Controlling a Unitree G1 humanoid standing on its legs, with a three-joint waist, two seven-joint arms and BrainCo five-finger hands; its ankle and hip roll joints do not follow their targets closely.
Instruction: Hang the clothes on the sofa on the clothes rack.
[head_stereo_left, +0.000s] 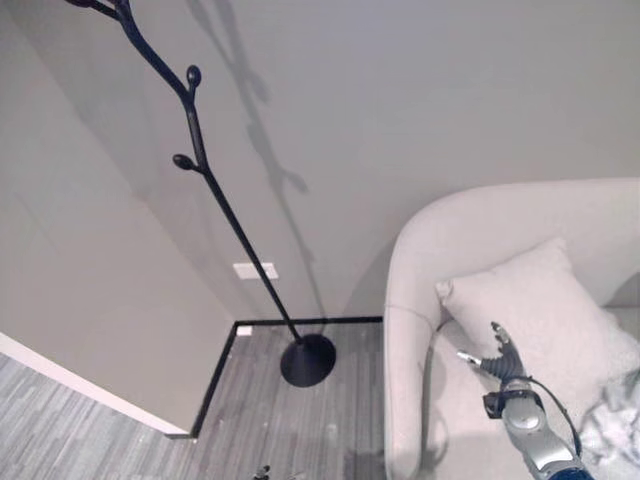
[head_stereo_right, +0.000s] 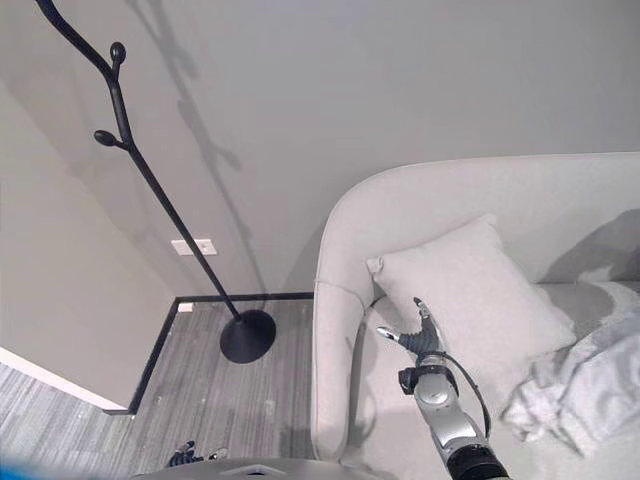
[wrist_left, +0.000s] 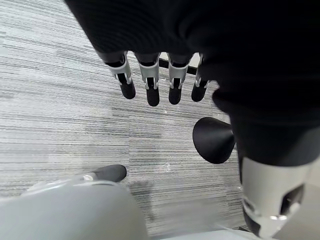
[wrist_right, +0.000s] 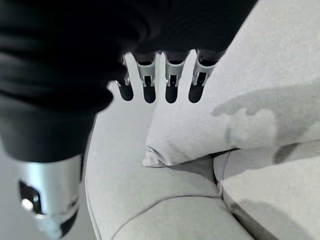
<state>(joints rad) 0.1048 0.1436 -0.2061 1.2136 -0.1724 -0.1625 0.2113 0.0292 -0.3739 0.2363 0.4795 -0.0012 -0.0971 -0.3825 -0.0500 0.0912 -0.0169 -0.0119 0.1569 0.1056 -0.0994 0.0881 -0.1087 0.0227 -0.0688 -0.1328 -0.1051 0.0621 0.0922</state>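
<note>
Clothes rack (head_stereo_left: 226, 213): matt black metal, smooth; sofa (head_stereo_right: 470, 215) and cushion (head_stereo_right: 470, 290): pale woven cloth, matt; clothes (head_stereo_right: 590, 385): crumpled light-grey fabric; floor (head_stereo_left: 120, 425): grey streaked carpet.

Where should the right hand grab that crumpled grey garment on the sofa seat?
Probably pinch a raised fold near the top of the grey garment, coming down from above. It lies loosely bunched on the sofa beside the pillow, so its ridges stand up. The right hand is open.
</note>
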